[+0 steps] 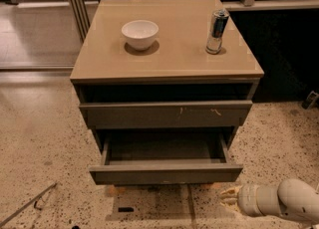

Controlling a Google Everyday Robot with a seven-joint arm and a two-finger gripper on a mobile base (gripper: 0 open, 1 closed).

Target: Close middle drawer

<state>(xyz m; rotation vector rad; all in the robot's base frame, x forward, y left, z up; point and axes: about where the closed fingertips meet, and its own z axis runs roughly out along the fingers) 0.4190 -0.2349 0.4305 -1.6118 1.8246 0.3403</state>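
Note:
The middle drawer (165,172) of the grey-brown cabinet stands pulled out toward me. Its plain flat front faces me and its dark inside (162,147) shows from above. Above it sits a like front with small white scratch marks (164,115). My gripper (228,194) is at the bottom right, low near the floor. It is just below the open drawer's right front corner, apart from it. The white arm (281,202) runs off the right edge.
A white bowl (140,33) and an upright can (217,31) stand on the cabinet top (169,56). A thin metal rod (27,206) lies on the speckled floor at the bottom left. A dark wall panel (284,54) is to the right of the cabinet.

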